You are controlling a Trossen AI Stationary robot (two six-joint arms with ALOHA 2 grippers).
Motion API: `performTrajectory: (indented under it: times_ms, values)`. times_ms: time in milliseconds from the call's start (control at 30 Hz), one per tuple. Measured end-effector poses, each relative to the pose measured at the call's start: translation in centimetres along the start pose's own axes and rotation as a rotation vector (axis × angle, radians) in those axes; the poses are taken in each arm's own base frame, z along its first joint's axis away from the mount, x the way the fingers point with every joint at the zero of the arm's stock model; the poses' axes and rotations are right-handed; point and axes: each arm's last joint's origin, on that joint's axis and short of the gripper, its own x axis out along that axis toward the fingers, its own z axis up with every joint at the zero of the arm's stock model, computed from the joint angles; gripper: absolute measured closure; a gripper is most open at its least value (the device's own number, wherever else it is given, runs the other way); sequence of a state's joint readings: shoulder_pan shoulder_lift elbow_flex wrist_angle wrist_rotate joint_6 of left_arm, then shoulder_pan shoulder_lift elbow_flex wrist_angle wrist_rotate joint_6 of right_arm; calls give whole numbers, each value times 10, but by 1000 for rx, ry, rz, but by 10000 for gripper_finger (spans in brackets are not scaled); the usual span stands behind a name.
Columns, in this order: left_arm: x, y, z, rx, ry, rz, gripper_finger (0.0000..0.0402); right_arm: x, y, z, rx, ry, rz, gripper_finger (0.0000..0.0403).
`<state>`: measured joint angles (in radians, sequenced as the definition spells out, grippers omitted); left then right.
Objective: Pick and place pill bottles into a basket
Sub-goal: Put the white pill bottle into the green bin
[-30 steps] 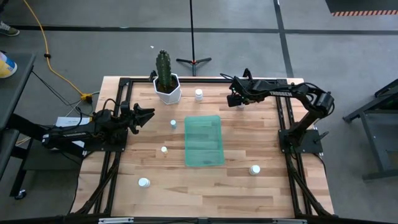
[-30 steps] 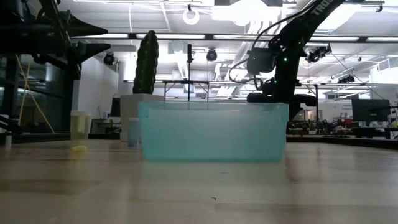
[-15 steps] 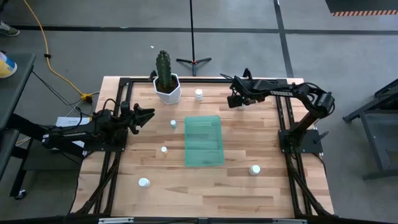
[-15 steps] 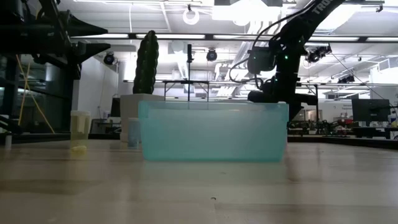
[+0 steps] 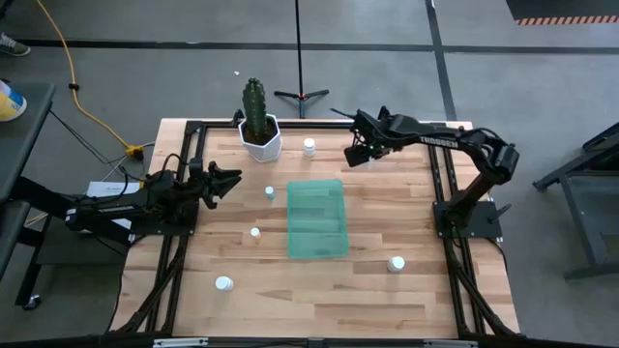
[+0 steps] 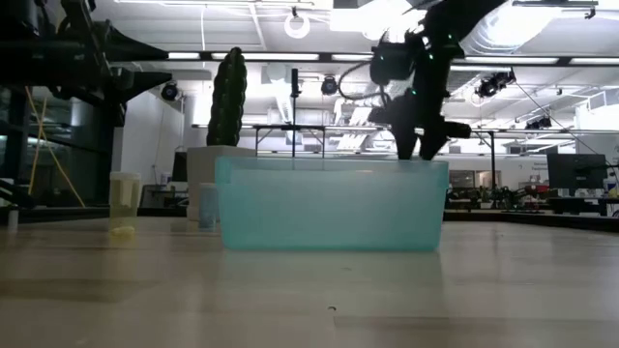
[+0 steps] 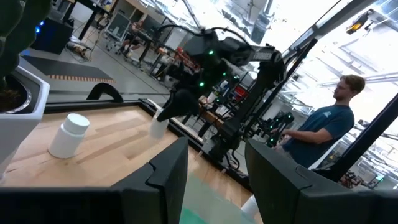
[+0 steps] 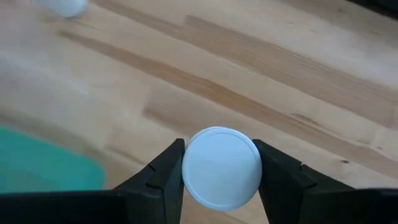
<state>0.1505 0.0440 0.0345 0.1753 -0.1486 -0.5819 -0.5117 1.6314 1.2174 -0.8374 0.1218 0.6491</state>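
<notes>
My right gripper (image 5: 355,155) is shut on a small white pill bottle (image 8: 222,167) above the far part of the table, a little beyond the green tray's (image 5: 317,218) far right corner. Other white bottles stand on the wood: one by the cactus pot (image 5: 309,147), two left of the tray (image 5: 269,192) (image 5: 255,232), one at the near left (image 5: 223,283), one at the near right (image 5: 396,263). My left gripper (image 5: 230,180) is open and empty above the table's left edge. My right gripper pinches the bottle between its two fingers (image 8: 163,179), one on either side just under the round cap (image 8: 222,167). The fingers come from above, pointing down. The bottle stands upright in the hold, cap up; it also shows in the left wrist view (image 7: 158,128).
A white hexagonal pot with a cactus (image 5: 259,135) stands at the far left of the table, close to one bottle. A black frame runs around the table (image 5: 193,130). A person (image 7: 326,134) stands in the room beyond the table.
My right gripper has risen and gone a little toward the table's left edge, staying shut on the bottle, which has gone up with it.
</notes>
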Motion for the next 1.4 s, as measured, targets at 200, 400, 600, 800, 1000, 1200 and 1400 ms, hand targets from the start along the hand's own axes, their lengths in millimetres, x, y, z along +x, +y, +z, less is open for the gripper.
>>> performTrajectory:
  times_ms: [200,400,600,800,1000,1200,1400]
  values:
    - [0,0,0,0,-3,3,208,-24,29,-3,-67,-40,75,248]
    - [0,0,0,0,-3,3,208,-45,61,-17,-130,-100,135,251]
    - [0,0,0,0,-3,2,208,-52,84,-40,-172,-149,142,247]
    - [0,0,0,0,-3,2,208,-54,104,-58,-206,-211,197,251]
    - [0,0,0,0,-3,2,208,-44,120,-67,-240,-235,213,246]
    - [0,0,0,0,-2,2,208,-14,132,-75,-278,-177,162,251]
    - [0,0,0,0,-1,3,208,7,138,-82,-303,-154,106,244]
